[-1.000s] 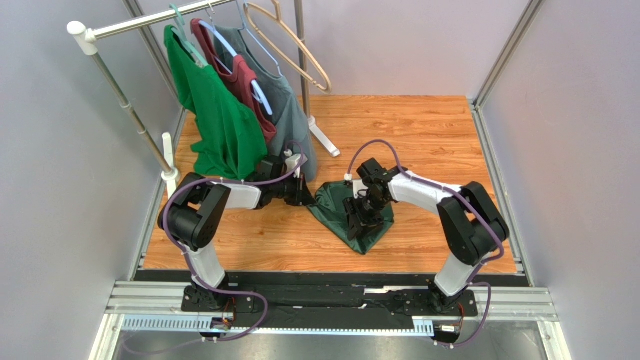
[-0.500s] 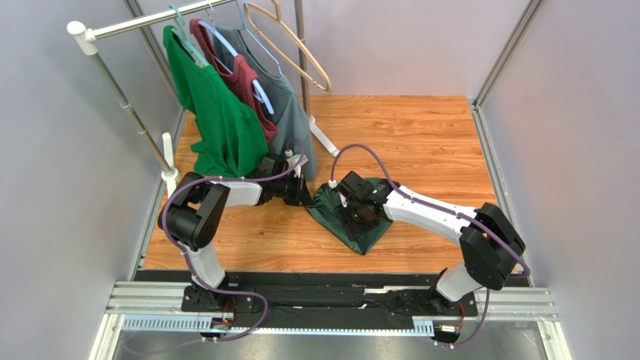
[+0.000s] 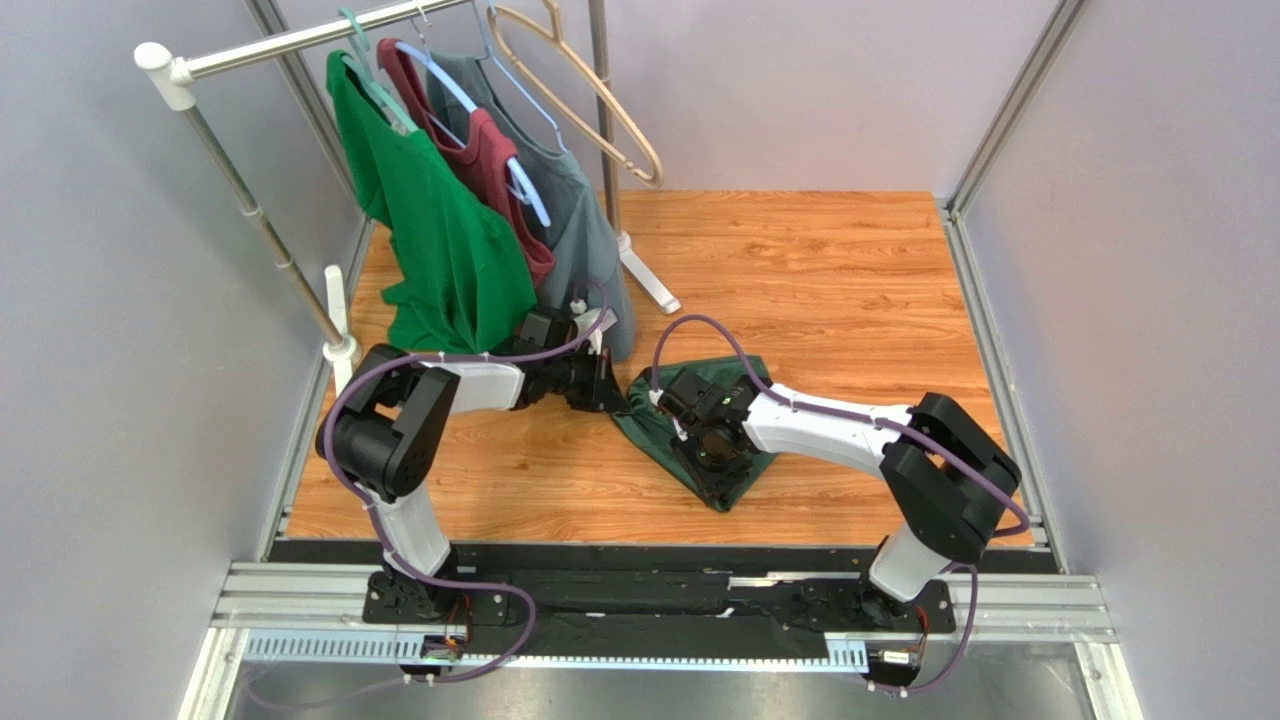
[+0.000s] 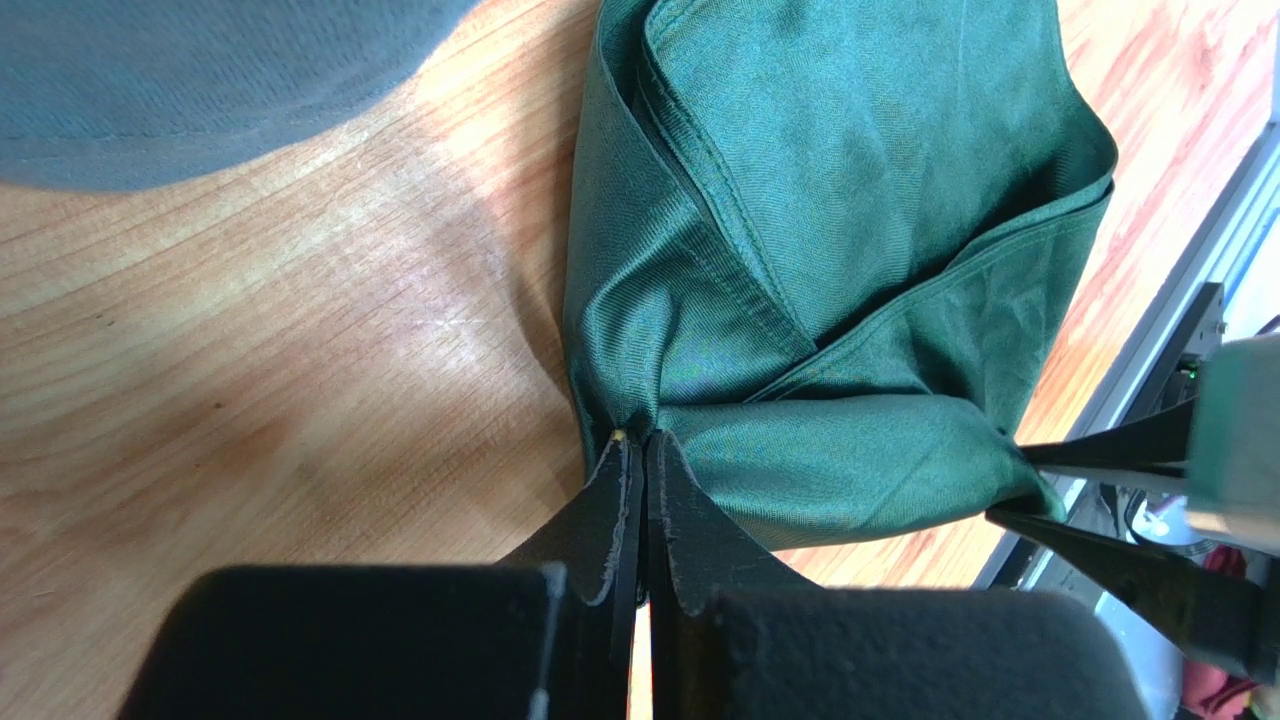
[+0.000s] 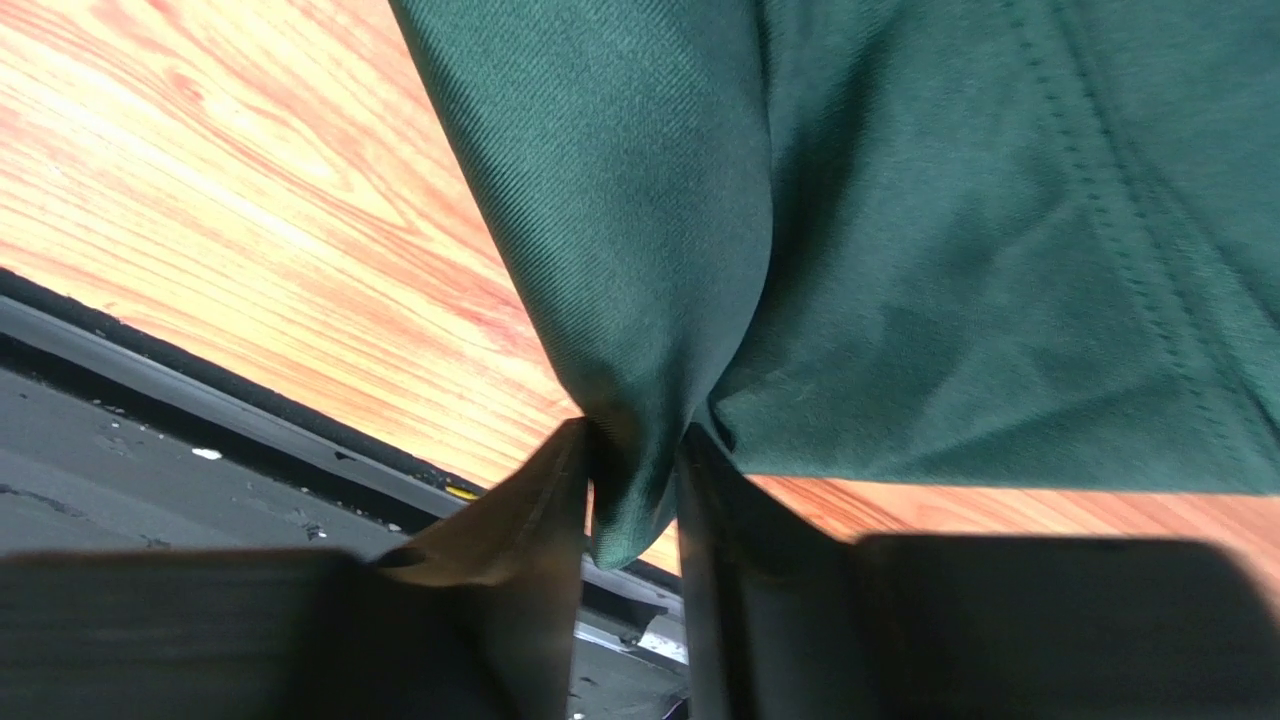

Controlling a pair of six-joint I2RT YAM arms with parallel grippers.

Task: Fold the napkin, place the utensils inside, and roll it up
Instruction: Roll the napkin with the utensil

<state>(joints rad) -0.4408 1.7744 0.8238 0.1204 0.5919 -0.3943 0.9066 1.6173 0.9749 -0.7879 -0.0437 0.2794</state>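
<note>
**Napkin**: uniform dark forest green, no print. Both wrist views show a fine ribbed weave with a slight sheen and hems stitched in matching green.

**Table**: orange-brown wood grain with darker streaks.

**Garments at 11 o'clock in the top view:** bright green shirt, maroon shirt and grey-green shirt, all plain.

**Hangers:** pale blue hanger and beige hanger.

**Clothes rail**: silver, with a white end cap.

**Left arm** and **right arm**: white links with black joints. The cable is purple.

**Left gripper** and **right gripper**: black.

**Walls**: plain pale grey.

**Mounting base** at 6 o'clock: black and silver.
</note>
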